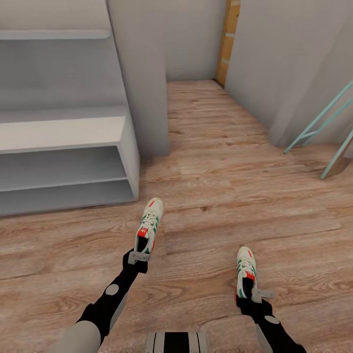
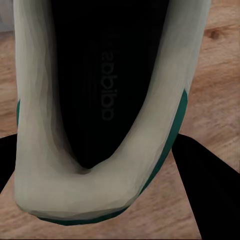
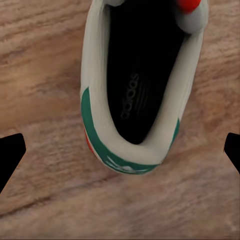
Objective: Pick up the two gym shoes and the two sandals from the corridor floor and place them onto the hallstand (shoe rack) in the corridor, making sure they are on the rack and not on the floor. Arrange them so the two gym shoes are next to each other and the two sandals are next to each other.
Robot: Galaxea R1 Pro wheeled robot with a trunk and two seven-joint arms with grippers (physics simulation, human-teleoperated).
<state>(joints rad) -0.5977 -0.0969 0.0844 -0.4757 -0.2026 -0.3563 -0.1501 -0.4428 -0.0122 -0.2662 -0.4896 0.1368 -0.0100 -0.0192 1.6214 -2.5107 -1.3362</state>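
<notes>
The right gym shoe lay on the corridor floor [image 1: 220, 162] and the left one was held above it, toes pointing away from the robot, well apart from each other. The left gym shoe [image 1: 148, 224] was in the left gripper, short of the hallstand [image 1: 63, 132], whose pale bench and 2 open tiers stood at the left of the head view. The right gym shoe [image 1: 246, 271] lay farther right and nearer the robot.

The left gripper [image 1: 138, 259] was at the heel of the left shoe. In the left wrist view that shoe's heel collar [image 2: 75, 195] loomed very close, with dark fingers [image 2: 207, 195] on either side of it; they held the heel between them.

The right gripper [image 1: 251, 296] hung at the heel of the right shoe. In the right wrist view its fingertips [image 3: 10, 150] stood spread wide, clear of the shoe [image 3: 142, 90] on both sides.

A turquoise frame [image 1: 326, 127] leaned against the wall at right.
</notes>
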